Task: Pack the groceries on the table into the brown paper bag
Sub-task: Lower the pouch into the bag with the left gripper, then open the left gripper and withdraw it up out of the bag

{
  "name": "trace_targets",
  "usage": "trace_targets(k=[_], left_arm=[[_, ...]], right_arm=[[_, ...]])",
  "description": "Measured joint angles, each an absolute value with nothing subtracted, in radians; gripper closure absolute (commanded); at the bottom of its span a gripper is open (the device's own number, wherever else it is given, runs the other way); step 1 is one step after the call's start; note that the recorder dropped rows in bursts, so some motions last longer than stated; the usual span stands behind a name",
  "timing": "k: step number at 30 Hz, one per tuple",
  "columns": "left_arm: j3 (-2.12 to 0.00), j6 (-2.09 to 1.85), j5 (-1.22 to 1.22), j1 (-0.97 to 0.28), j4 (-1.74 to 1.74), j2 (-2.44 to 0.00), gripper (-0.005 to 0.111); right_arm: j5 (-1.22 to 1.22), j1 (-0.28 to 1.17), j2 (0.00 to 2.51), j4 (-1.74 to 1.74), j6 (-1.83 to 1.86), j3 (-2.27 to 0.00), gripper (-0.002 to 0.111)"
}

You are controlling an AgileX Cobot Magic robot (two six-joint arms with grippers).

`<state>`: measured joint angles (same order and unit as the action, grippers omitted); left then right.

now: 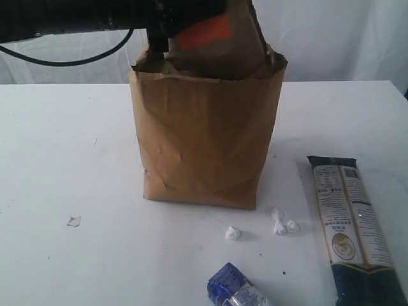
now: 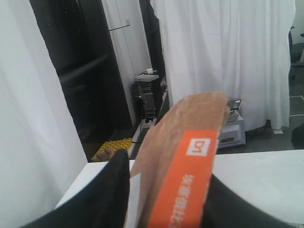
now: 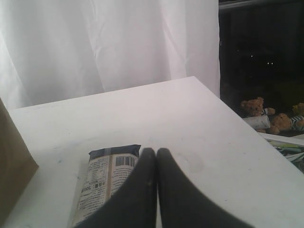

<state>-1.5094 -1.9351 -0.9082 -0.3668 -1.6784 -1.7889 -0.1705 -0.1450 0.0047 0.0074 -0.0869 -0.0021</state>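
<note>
**Pouch is partway into the bag, left hand is letting go**

The left hand (image 2: 173,199) is opening around the brown pouch with the orange label (image 1: 213,35), one black finger on either side. The pouch is roughly upright at the mouth of the tall creased brown paper bag (image 1: 204,140). The pouch's lower end is already down past the ragged rim and the rest sticks up above it.

The bag stands upright around the middle of the wide white bench (image 1: 64,159). The right hand (image 3: 156,159) is closed tight on nothing, fingertips pressed together, over the bench close to the barcode end of the long navy packet (image 1: 347,220). That packet lies flat, right of the bag and apart from it.

The small shiny blue packet (image 1: 234,290) lies at the near edge in front of the bag. A few little white crumpled wads (image 1: 280,222) sit on the bench between the bag and the two packets.
</note>
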Motion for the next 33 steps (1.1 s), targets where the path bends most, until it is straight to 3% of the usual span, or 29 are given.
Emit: trace_targets(k=[10, 15, 20, 23, 33], left_arm=[[-1.509, -1.925, -0.917, -0.369, -1.680, -1.835, 0.105], [-1.509, -1.946, -0.963, -0.369, -1.680, -1.835, 0.080], [-1.509, -1.955, -0.974, -0.371, -1.682, -1.835, 0.043], [-1.509, -1.955, -0.981, -0.371, -1.708, -1.835, 0.029], [-1.509, -1.924, -0.998, -0.371, -1.720, -1.833, 0.026]], right_arm=[[-0.170, -0.145, 0.005, 0.007, -0.087, -0.002, 0.108], [-0.170, -0.145, 0.005, 0.007, -0.087, -0.002, 0.108], [-0.170, -0.145, 0.005, 0.007, -0.087, -0.002, 0.108], [-0.170, -0.145, 0.005, 0.007, -0.087, -0.002, 0.108], [-0.170, -0.145, 0.005, 0.007, -0.087, -0.002, 0.108]])
